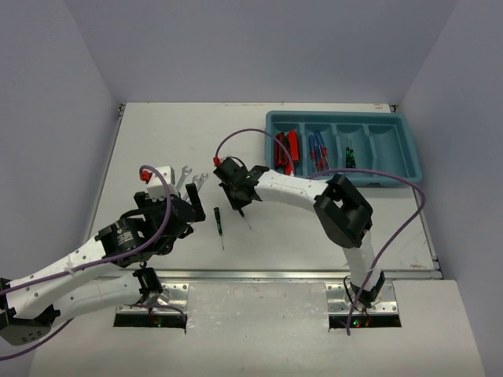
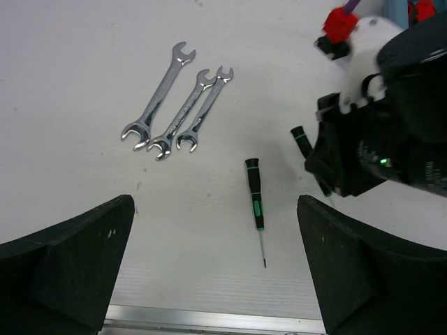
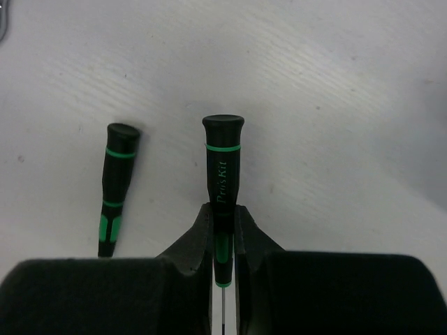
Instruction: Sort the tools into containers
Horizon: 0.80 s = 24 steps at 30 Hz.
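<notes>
Tools are partly sorted. The tray (image 1: 409, 149) sits well beyond the right gripper (image 3: 223, 223), off to its far right side. It already has red-handled tools (image 1: 287, 148) in its first compartment, blue screwdrivers (image 1: 317, 149) in the second and two black screwdrivers (image 1: 350, 155) with green marks in the third. I can make out nothing in the fourth.

Five pieces remain outside the tray. The right gripper is clamped tight around the held screwdriver (image 3: 223, 167), pinching it low on the handle with the cap pointing away from the wrist. Whether it has cleared the table (image 1: 314, 228) I cannot tell. By its green marks it looks to belong in the third compartment.

The loose screwdriver (image 3: 115, 188), of the same kind, lies flat on the table just beside the right gripper, to the left in its wrist view.

The left gripper (image 2: 216, 272) is spread wide with nothing between its fingers. It hovers with the loose screwdriver just ahead of it and the three wrenches (image 2: 174, 112) farther ahead and to its left, lying close together on the table.

My judgement is that the sorting is past halfway, with two screwdrivers and three wrenches left to place
</notes>
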Each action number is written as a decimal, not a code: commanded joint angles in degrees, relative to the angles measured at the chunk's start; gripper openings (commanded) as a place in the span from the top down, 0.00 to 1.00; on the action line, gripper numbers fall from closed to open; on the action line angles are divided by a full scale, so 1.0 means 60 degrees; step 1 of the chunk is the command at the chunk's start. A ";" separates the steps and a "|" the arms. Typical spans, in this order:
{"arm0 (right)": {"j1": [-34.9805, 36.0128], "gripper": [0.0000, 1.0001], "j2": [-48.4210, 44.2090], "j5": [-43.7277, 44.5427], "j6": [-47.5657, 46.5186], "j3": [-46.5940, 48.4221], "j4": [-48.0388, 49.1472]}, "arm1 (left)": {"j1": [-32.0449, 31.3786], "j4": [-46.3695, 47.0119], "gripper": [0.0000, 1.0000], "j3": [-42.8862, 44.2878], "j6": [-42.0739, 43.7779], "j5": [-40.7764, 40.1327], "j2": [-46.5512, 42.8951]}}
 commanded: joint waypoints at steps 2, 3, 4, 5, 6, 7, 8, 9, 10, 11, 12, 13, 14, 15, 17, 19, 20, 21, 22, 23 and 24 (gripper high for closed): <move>-0.0838 1.00 -0.2690 0.0927 -0.1458 0.0496 -0.0763 | 0.0061 0.0262 0.00 0.0035 0.0097 -0.0099 -0.0014; -0.1336 1.00 -0.3017 0.1148 -0.1808 0.0519 -0.1018 | 0.0072 0.0262 0.00 0.0035 0.0085 -0.0099 -0.0026; -0.2053 1.00 -0.3171 0.1280 -0.2001 0.0571 -0.1328 | 0.0073 0.0262 0.00 0.0023 0.0084 -0.0099 -0.0064; -0.2172 1.00 -0.3194 0.1469 -0.2030 0.0580 -0.1378 | 0.0073 0.0286 0.00 0.0020 0.0084 -0.0087 -0.0071; -0.2860 1.00 -0.3347 0.1962 -0.2565 0.0546 -0.1413 | 0.0073 0.0334 0.00 0.0003 0.0143 -0.0076 -0.0079; -0.3527 1.00 -0.3456 0.2405 -0.3242 0.0540 -0.1437 | 0.0073 0.0370 0.00 -0.0009 0.0186 -0.0058 -0.0073; -0.4070 1.00 -0.3373 0.2708 -0.3797 0.0593 -0.1432 | 0.0073 0.0374 0.00 -0.0003 0.0192 -0.0041 -0.0034; -0.4651 1.00 -0.3169 0.3119 -0.4160 0.0717 -0.1426 | 0.0073 0.0365 0.00 0.0006 0.0201 -0.0038 0.0016; -0.5011 1.00 -0.2967 0.3679 -0.4604 0.0942 -0.1434 | 0.0073 0.0365 0.00 0.0006 0.0201 -0.0030 0.0055; -0.5423 1.00 -0.2694 0.4024 -0.4888 0.1138 -0.1438 | 0.0073 0.0365 0.00 0.0006 0.0201 -0.0026 0.0103; -0.5848 1.00 -0.2376 0.4112 -0.5038 0.1315 -0.1438 | 0.0073 0.0365 0.00 0.0006 0.0201 -0.0026 0.0155; -0.6134 1.00 -0.2152 0.4078 -0.5277 0.1576 -0.1436 | 0.0073 0.0365 0.00 0.0006 0.0203 -0.0026 0.0185; -0.6445 1.00 -0.1861 0.3917 -0.5329 0.1989 -0.1430 | 0.0073 0.0365 0.00 0.0006 0.0209 -0.0026 0.0217; -0.6755 1.00 -0.1570 0.3756 -0.5382 0.2402 -0.1423 | 0.0073 0.0365 0.00 0.0006 0.0216 -0.0026 0.0250; -0.7158 1.00 -0.0972 0.3608 -0.5443 0.2841 -0.1423 | 0.0073 0.0372 0.00 0.0006 0.0230 0.0003 0.0273; -0.7323 0.66 -0.0516 0.3735 -0.5354 0.3068 -0.1463 | 0.0073 0.0460 0.00 -0.0008 0.0299 0.0057 0.0281; -0.7309 0.50 -0.0357 0.3705 -0.4942 0.3281 -0.1684 | 0.0073 0.0501 0.00 -0.0029 0.0351 0.0089 0.0281; -0.7286 0.35 -0.0208 0.3658 -0.4484 0.3507 -0.1933 | 0.0073 0.0540 0.00 -0.0052 0.0405 0.0120 0.0281; -0.7227 0.29 -0.0148 0.3439 -0.4129 0.3801 -0.2344 | 0.0073 0.0555 0.00 -0.0053 0.0421 0.0120 0.0295; -0.7167 0.24 -0.0177 0.3118 -0.4122 0.4021 -0.2740 | 0.0073 0.0570 0.00 -0.0038 0.0436 0.0120 0.0310; -0.6920 0.01 -0.0282 0.2841 -0.3660 0.4122 -0.3045 | 0.0073 0.0570 0.00 -0.0038 0.0450 0.0120 0.0368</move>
